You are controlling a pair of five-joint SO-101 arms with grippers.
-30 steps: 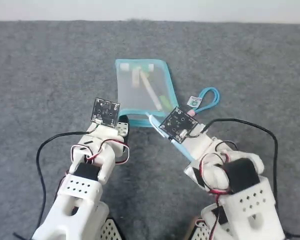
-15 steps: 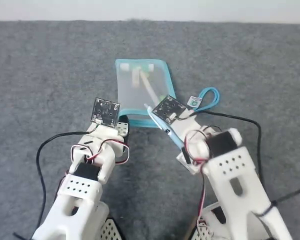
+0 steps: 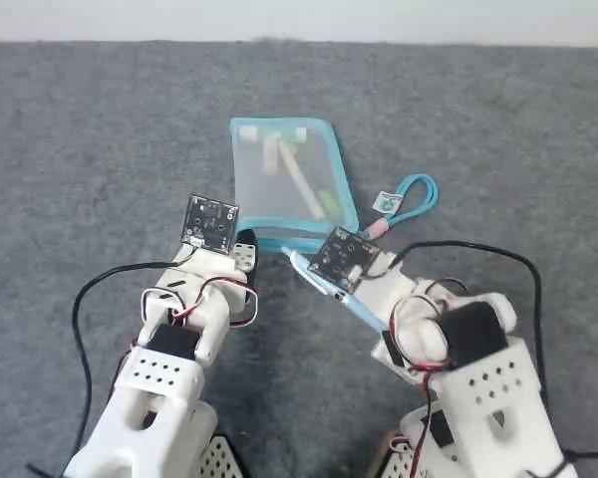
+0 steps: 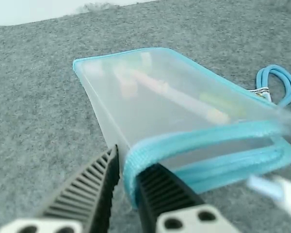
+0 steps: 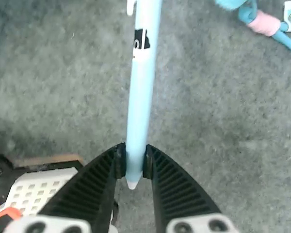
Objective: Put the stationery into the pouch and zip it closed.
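The translucent pouch (image 3: 291,179) with a teal zip edge lies flat on the grey carpet, several stationery items showing inside it (image 4: 160,97). My left gripper (image 4: 128,189) is shut on the pouch's near teal corner (image 4: 136,160), holding the mouth open. A light-blue pen (image 5: 141,87) is clamped in my right gripper (image 5: 133,162), which is shut on the pen's writing end. In the high view the pen (image 3: 364,311) slants over the carpet, its rear end just short of the pouch's near edge and outside the mouth.
A blue loop strap (image 3: 411,199) with a pink tab (image 5: 264,22) and a white tag (image 3: 384,202) trails from the pouch's right corner. Grey carpet (image 3: 100,139) stretches bare to the left, right and far side. Black cables (image 3: 478,247) curve beside both arms.
My right gripper pushed the pen forward onto the pouch's near edge half a second ago, then drew it back toward the arms. The left arm and the pouch have not moved.
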